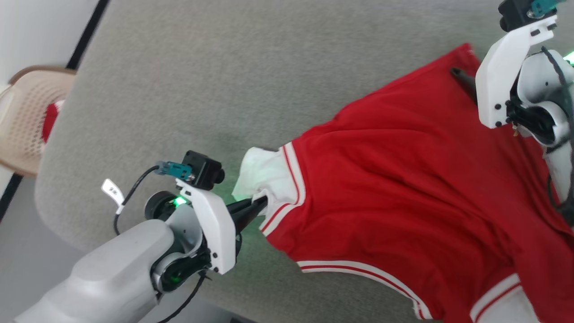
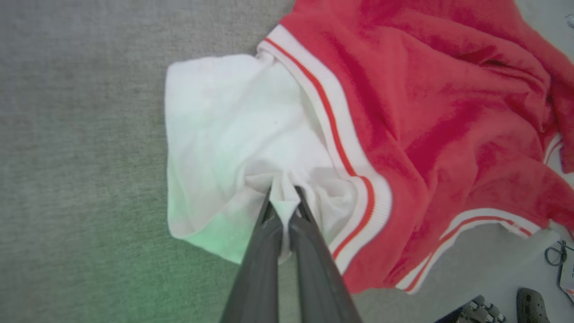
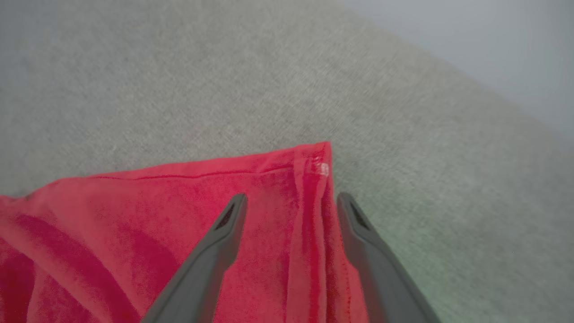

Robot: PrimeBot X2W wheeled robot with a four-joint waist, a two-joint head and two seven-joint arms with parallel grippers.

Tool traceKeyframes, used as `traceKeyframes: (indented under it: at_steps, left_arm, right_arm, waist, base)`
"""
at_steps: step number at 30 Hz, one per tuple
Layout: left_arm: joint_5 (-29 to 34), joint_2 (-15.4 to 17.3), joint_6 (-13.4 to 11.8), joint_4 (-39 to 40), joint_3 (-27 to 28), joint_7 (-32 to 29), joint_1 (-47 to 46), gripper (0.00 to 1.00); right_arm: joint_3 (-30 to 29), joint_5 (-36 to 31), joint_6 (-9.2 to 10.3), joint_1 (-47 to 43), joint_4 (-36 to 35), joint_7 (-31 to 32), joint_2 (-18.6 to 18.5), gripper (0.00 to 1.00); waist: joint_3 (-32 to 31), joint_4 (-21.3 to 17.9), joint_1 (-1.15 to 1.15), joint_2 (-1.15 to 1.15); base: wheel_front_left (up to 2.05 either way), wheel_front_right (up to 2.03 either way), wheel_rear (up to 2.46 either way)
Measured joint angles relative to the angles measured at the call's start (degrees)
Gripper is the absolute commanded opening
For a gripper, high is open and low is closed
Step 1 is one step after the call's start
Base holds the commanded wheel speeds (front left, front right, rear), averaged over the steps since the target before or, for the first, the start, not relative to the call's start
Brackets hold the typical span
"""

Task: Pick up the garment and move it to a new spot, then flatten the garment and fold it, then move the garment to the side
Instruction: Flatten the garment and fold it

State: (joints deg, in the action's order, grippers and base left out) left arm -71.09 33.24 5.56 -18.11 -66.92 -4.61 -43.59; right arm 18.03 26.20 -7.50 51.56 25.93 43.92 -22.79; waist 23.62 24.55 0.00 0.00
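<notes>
The garment is laid on the grey surface, with some folds in the red cloth; it is seen in the right half of the head view. Its white sleeve is crumpled and is bordered by the red-and-white striped trim. The left gripper is placed at this sleeve: its fingers are pressed narrow together, and a fold of the white cloth is pinched between their tips. The right gripper is found at another corner of the garment, at the upper right of the head view. Its fingers are held wide apart and nothing is gripped between them; one finger is over the red cloth and the other is by the side edge, just below the hemmed corner. Whether these tips touch the cloth cannot be told. A beige chair is seen beyond the surface at the left, with a red thing on it.
</notes>
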Motion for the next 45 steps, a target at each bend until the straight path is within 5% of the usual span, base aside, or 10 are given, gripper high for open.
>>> traceKeyframes:
  at_steps: [10, 11, 12, 18, 27, 37, 45]
  left_arm:
    - [0.05, -3.16, 1.49, -3.55, -1.09, 0.54, -1.96, 0.0]
    - [0.03, -3.33, 1.51, -3.85, -1.19, 0.6, -2.02, 0.0]
    - [-0.05, -3.49, 1.54, -4.09, -1.26, 0.62, -2.03, 0.0]
    - [-1.15, -2.42, 1.77, -5.57, -1.26, 0.48, -3.16, 0.0]
    - [-2.64, 5.34, 1.7, -4.67, 0.83, -4.22, -9.37, 0.0]
    - [-2.22, 12.72, -3.99, -1.77, 4.7, -14.22, -22.63, 0.0]
    - [1.22, 13.29, -5.87, -3.13, 5.93, -17.93, -31.81, 0.0]
  right_arm:
    - [8.22, 0.64, -0.02, 8.16, 15.56, 2.34, -1.1, 1.0]
    - [8.9, 1.18, -0.02, 8.77, 16.64, 2.8, -1.08, 0.84]
    - [9.69, 1.76, -0.01, 9.4, 17.49, 3.59, -1.05, 0.0]
    - [11.23, 4.66, -0.03, 11.4, 20.42, 2.08, -1.3, 0.0]
    - [13.14, 7.46, -0.07, 12.42, 17.64, -2.24, -3.38, 0.0]
    - [10.9, 9.68, -0.08, 13.39, 7.23, -6.6, -6.34, 0.0]
    - [6.19, 7.67, -0.08, 13.97, 3.45, -7.21, -5.71, 0.0]
  waist:
    - [2.41, 3.64, 0.0, 0.0]
    - [2.52, 3.8, 0.0, 0.0]
    - [2.6, 3.88, 0.0, 0.0]
    - [2.33, 2.71, 0.0, 0.0]
    - [-0.01, -2.31, 0.0, 0.0]
    - [-5.38, -10.02, 0.0, 0.0]
    - [-9.94, -14.58, 0.0, 0.0]
  base:
    - [0.0, 0.0, 0.0]
    - [0.0, 0.0, 0.0]
    - [0.0, 0.0, 0.0]
    - [0.0, 0.0, 0.0]
    - [0.0, 0.0, 0.0]
    - [0.0, 0.0, 0.0]
    - [0.0, 0.0, 0.0]
